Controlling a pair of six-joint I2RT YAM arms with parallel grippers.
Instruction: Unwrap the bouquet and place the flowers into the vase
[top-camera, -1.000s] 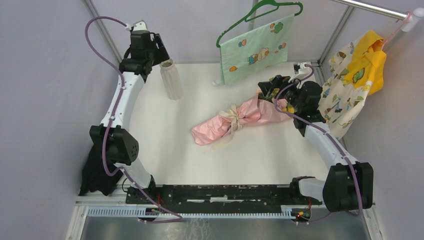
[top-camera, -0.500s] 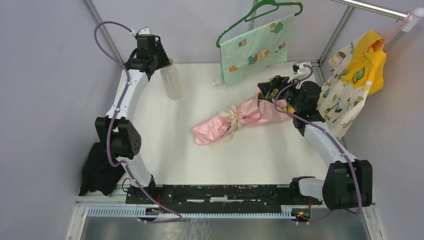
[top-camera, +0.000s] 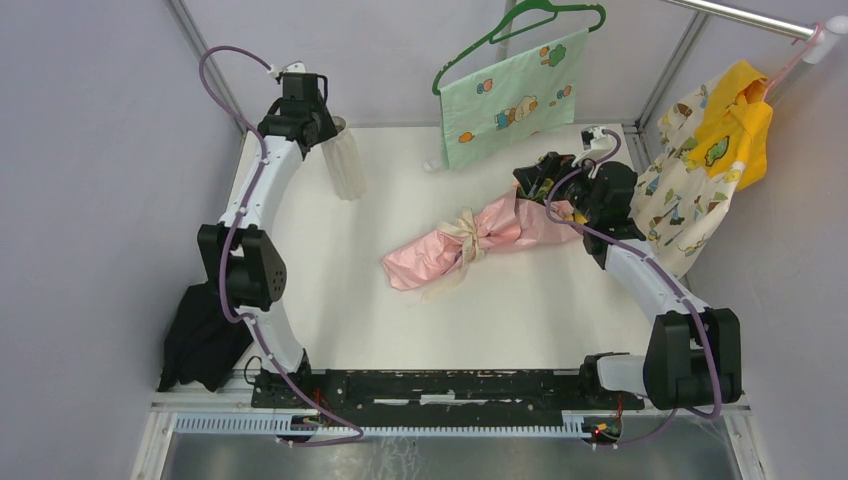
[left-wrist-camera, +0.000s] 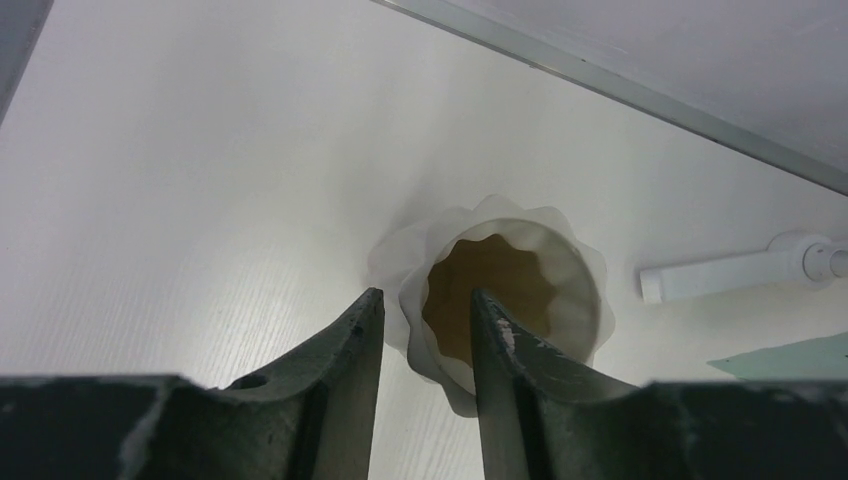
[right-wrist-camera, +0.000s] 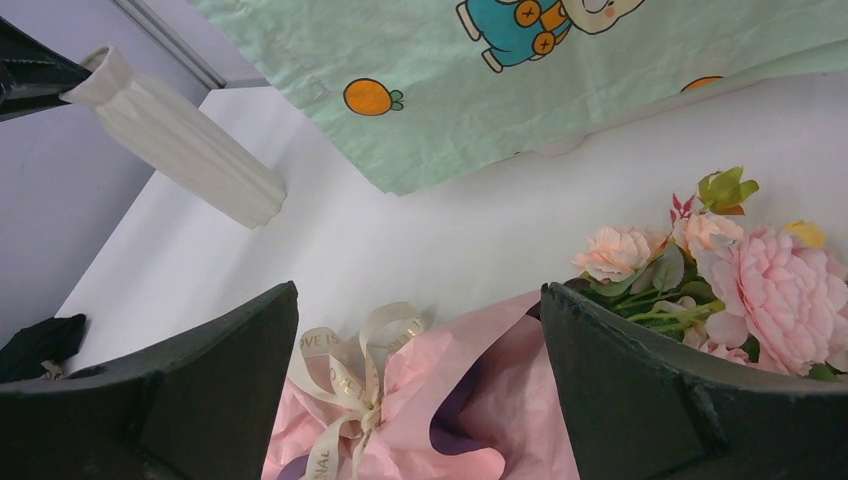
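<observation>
Straddling the vase (left-wrist-camera: 585, 290) rim, left end effector (left-wrist-camera: 425, 305); jaws apart

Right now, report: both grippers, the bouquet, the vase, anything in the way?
Left gripper open, astride vase rim. Right gripper open, empty, at flower end of bouquet. It lies on table, wrapped, bow tied. Nothing in the way.

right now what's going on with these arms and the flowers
The left gripper straddles the rim of the vase, one finger on either side of its wall; a firm grip can't be confirmed. The right gripper hangs wide open over the flower end of the bouquet, which lies on the table, wrapped, ribbon tied.
</observation>
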